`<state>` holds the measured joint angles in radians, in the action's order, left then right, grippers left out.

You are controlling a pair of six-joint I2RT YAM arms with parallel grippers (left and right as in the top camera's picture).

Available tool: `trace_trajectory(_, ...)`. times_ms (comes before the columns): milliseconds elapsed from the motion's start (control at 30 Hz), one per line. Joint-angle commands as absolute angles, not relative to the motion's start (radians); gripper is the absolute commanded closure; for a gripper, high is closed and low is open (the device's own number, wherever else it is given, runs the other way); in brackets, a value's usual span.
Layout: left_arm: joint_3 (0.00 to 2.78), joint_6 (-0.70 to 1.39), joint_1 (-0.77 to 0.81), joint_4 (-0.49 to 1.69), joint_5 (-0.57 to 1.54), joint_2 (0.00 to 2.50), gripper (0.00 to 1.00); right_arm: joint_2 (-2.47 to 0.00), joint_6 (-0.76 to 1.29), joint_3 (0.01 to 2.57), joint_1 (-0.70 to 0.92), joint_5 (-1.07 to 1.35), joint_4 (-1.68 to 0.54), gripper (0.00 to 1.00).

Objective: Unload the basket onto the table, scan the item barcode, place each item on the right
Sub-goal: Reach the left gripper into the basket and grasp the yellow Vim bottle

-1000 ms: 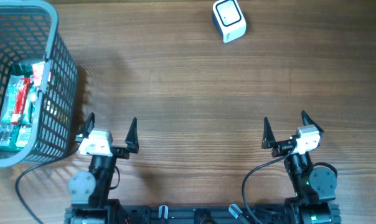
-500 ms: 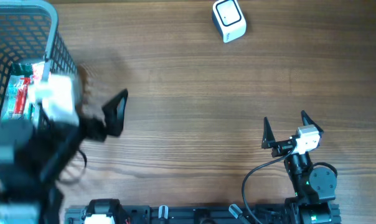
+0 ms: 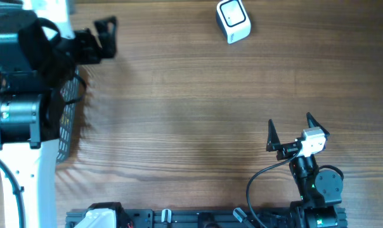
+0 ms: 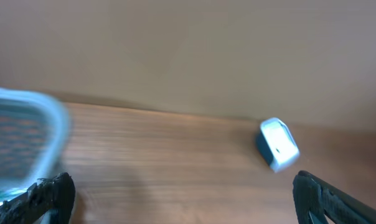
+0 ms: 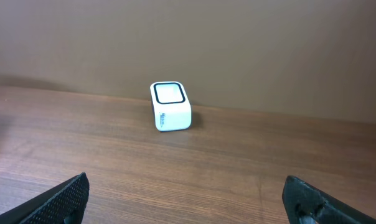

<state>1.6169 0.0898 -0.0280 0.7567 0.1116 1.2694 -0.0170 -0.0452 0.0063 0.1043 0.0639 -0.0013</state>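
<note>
The left arm (image 3: 20,114) hangs high over the light-blue mesh basket (image 3: 68,107) at the table's (image 3: 179,114) left edge and covers the basket's inside from overhead. The item to be scanned cannot be seen, and it is most likely in there. The left gripper (image 4: 182,190) has its jaws spread wide with nothing between them. Its wrist view is smeared, with only the basket rim and the barcode scanner (image 3: 233,21) recognisable. The right gripper (image 5: 185,183) sits low near the front edge, jaws equally wide and empty, facing the scanner across bare wood.

The main risk is at the basket: a spread finger coming down close to the mesh wall could catch the rim and tip or drag the whole thing. A blind grasp may also pinch the item over its barcode — or hold it loosely. With the scanner well apart from the basket, a weak hold could slip on the way.
</note>
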Motion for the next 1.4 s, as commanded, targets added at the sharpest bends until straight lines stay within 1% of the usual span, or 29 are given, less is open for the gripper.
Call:
trace_trajectory(0, 1.639, 0.166, -0.128, 0.748, -0.038, 1.253, 0.00, -0.018, -0.026, 0.006, 0.107, 0.078, 0.002, 0.00)
trace_trajectory(200, 1.639, 0.173, -0.363, 0.775, -0.035, 1.258, 0.01, -0.018, -0.026, 0.006, 0.107, 0.078, 0.002, 0.00)
trace_trajectory(300, 1.639, 0.172, -0.455, 0.822, -0.022, 1.289, 0.02, -0.018, -0.026, 0.006, 0.107, 0.078, 0.002, 0.00)
trace_trajectory(400, 1.639, 0.168, -0.501, 0.876, -0.005, 1.334, 0.05, -0.018, -0.026, 0.006, 0.107, 0.078, 0.002, 0.00)
trace_trajectory(533, 1.638, 0.164, -0.538, 0.975, -0.005, 1.423, 0.10, -0.018, -0.026, 0.006, 0.107, 0.078, 0.002, 0.00)
trace_trajectory(667, 1.638, 0.161, -0.559, 1.056, -0.005, 1.529, 0.11, -0.018, -0.026, 0.006, 0.107, 0.078, 0.002, 0.00)
trace_trajectory(700, 1.638, 0.161, -0.564, 1.078, -0.005, 1.555, 0.09, -0.018, -0.026, 0.006, 0.107, 0.078, 0.002, 0.00)
trace_trajectory(733, 1.638, 0.151, -0.570, 1.113, -0.005, 1.600, 0.10, -0.018, -0.026, 0.006, 0.107, 0.078, 0.002, 0.00)
trace_trajectory(767, 1.638, 0.126, -0.570, 1.132, -0.005, 1.629, 0.14, -0.018, -0.026, 0.006, 0.107, 0.078, 0.002, 0.00)
trace_trajectory(867, 1.638, 0.110, -0.570, 1.156, -0.005, 1.666, 0.17, -0.018, -0.026, 0.006, 0.107, 0.078, 0.002, 0.00)
trace_trajectory(967, 1.636, 0.109, -0.570, 1.175, -0.006, 1.703, 0.25, -0.018, -0.026, 0.006, 0.107, 0.078, 0.002, 0.01)
trace_trajectory(1033, 1.636, 0.109, -0.570, 1.174, -0.005, 1.726, 0.25, -0.018, -0.026, 0.006, 0.107, 0.078, 0.002, 0.00)
trace_trajectory(1133, 1.636, 0.109, -0.570, 1.175, -0.005, 1.744, 0.33, -0.018, -0.026, 0.006, 0.107, 0.078, 0.002, 0.00)
trace_trajectory(1333, 1.626, 0.102, -0.570, 1.171, -0.006, 1.771, 0.35, -0.018, -0.026, 0.006, 0.107, 0.078, 0.002, 0.00)
trace_trajectory(1367, 1.617, 0.081, -0.570, 1.166, -0.006, 1.773, 0.40, -0.018, -0.026, 0.006, 0.107, 0.078, 0.002, 0.00)
